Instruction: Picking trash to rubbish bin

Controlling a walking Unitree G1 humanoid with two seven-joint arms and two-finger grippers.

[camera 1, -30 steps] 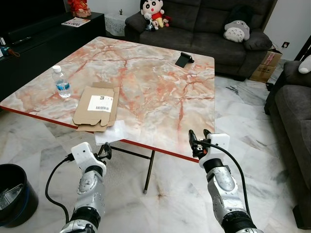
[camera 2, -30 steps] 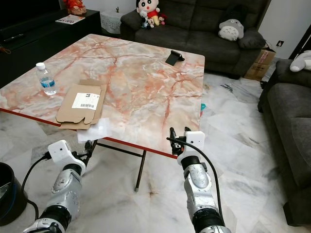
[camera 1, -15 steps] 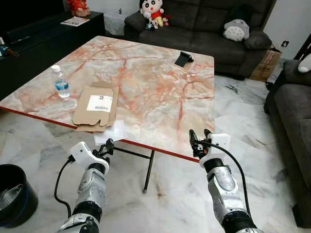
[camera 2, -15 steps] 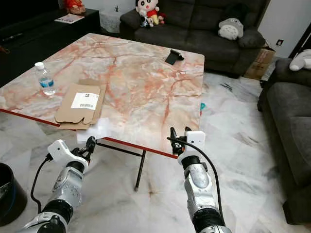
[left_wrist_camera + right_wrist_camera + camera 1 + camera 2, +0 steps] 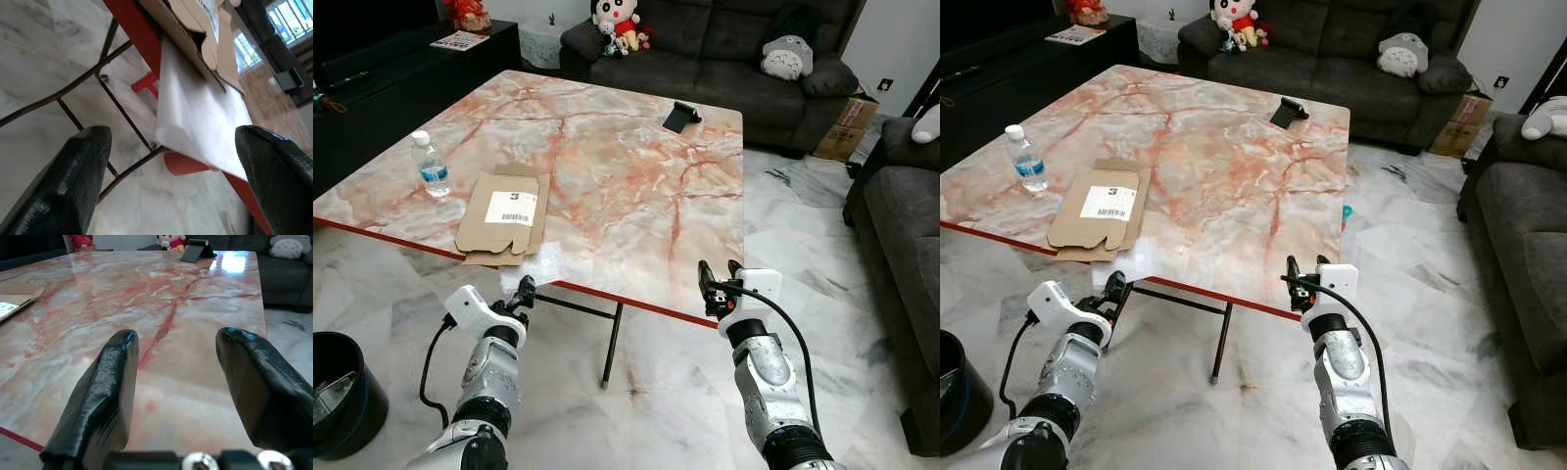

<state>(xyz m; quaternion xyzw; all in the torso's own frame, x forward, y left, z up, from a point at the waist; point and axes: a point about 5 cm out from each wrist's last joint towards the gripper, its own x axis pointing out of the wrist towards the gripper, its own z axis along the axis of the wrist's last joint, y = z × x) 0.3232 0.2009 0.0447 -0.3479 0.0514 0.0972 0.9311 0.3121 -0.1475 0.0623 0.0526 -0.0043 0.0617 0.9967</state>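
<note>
Left gripper, fingers apart, sits just below a white plastic wrapper overhanging the table edge beside flattened cardboard. Thin, limp and light, it looks best pinched at the hanging edge. Right gripper hovers spread at the edge.

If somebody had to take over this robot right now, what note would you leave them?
Left gripper: open, empty, just below the table's near edge, facing the white plastic wrap that overhangs it.
Right gripper: open, empty, at the near edge further right.
Flattened cardboard and water bottle lie on the table; black bin on the floor, left.
Some clear plastic already in the bin; the rest remains.
</note>
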